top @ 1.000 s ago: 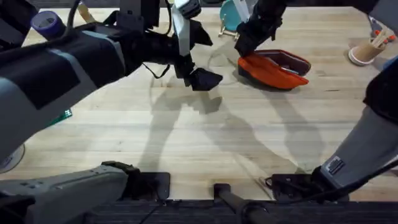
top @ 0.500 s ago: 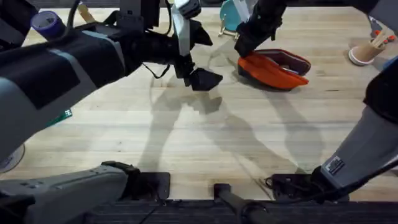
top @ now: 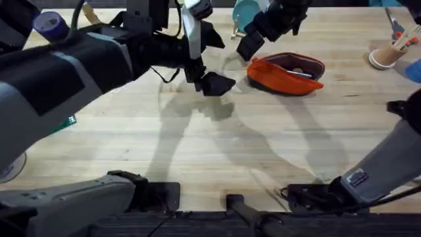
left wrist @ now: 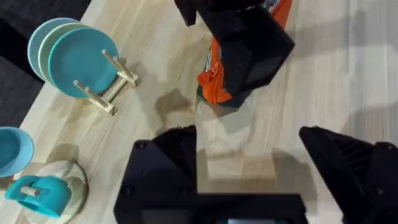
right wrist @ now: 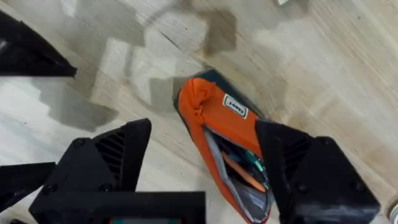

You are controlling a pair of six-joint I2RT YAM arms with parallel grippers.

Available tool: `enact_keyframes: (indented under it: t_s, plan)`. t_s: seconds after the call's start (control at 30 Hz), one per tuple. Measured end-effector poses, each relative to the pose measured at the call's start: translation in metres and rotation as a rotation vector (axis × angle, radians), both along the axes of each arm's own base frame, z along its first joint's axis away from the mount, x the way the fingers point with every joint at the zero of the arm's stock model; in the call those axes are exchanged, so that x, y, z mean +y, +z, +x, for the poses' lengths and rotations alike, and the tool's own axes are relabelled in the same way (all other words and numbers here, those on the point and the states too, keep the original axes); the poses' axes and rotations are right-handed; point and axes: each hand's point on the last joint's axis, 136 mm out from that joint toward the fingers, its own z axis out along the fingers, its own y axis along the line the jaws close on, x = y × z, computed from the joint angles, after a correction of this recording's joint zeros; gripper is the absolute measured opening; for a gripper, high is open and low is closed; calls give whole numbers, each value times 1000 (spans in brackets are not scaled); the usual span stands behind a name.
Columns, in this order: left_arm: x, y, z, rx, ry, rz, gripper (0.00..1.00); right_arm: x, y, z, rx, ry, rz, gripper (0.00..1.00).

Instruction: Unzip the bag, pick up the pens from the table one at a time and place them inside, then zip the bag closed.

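The orange bag (top: pixel 283 76) lies on the table (top: pixel 217 151) at the back right, its zipper mouth gaping open. Pens lie inside the opening, one with a greenish accent (right wrist: pixel 254 163). My right gripper (top: pixel 248 45) hovers open just above and to the left of the bag's left end, touching nothing. From the right wrist view the bag (right wrist: pixel 214 118) sits below the gap between the spread fingers (right wrist: pixel 106 165). My left gripper (top: pixel 214 83) hangs open and empty over bare wood left of the bag. The left wrist view shows the bag's orange end (left wrist: pixel 214 78) under the right gripper's black body.
Teal plates stand in a wooden rack (top: pixel 245 16) behind the bag. A cup of wooden sticks (top: pixel 388 54) is at the far right. A purple roll (top: pixel 49 25) sits back left and a green item (top: pixel 66 124) lies at the left edge.
The right gripper has lifted off the bag's left end, straight up. The bag has settled flatter with its mouth open. The left arm has stayed still.
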Motion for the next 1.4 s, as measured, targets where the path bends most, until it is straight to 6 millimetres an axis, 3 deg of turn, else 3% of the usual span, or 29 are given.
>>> enact_keyframes:
  t_s: [0.57, 1.0, 1.4]
  plan:
    - [0, 0, 0, 0, 0, 0, 995, 0, 1, -1, 3, 0, -1, 997]
    - [0, 0, 0, 0, 0, 0, 996, 5, 68, 14, -124, 0, 49, 996]
    - [0, 0, 0, 0, 0, 0, 995, 6, 71, 13, -123, 1, 49, 996]
